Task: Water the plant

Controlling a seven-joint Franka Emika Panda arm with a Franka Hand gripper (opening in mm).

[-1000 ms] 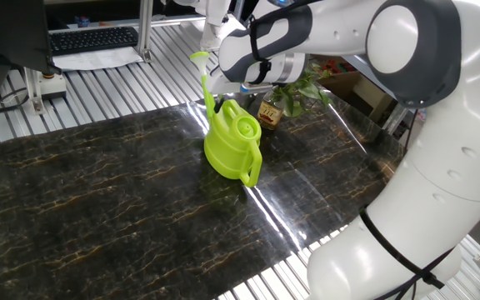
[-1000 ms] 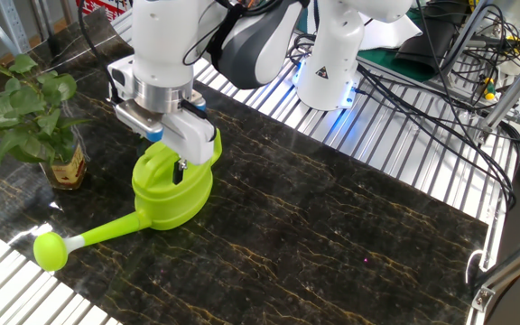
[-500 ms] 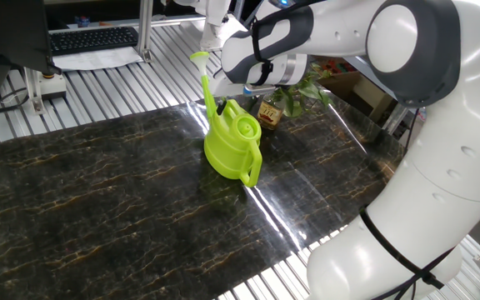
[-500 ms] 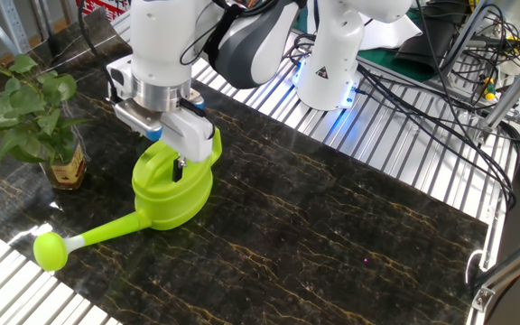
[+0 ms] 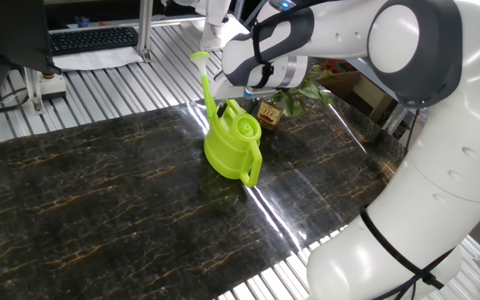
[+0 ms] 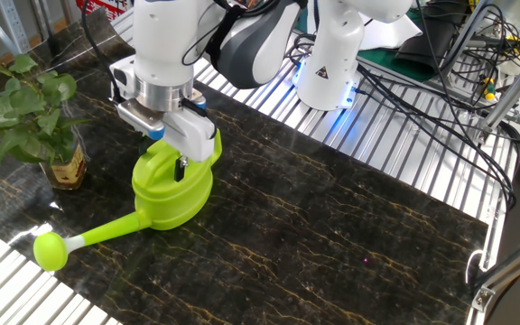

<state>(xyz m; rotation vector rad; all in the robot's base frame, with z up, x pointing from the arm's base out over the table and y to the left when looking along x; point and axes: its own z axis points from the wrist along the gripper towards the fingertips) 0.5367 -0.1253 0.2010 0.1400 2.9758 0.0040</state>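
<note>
The plant, leafy green in a small brown jar with a yellowish label, stands at the table's left edge; in the one fixed view the plant peeks out behind the arm. A lime-green watering can sits upright on the dark marble top next to it, its spout head pointing away from the plant. My gripper hangs just over the can's handle, open, one dark fingertip beside the handle and the other hidden behind it. The watering can shows below the gripper.
The marble slab lies on a slatted aluminium table. A keyboard lies at the far side, and a cardboard box sits behind the plant. The arm's base and a cable bundle stand to the right.
The gripper has stayed almost still over the can's handle. The watering can and the plant have not moved.
</note>
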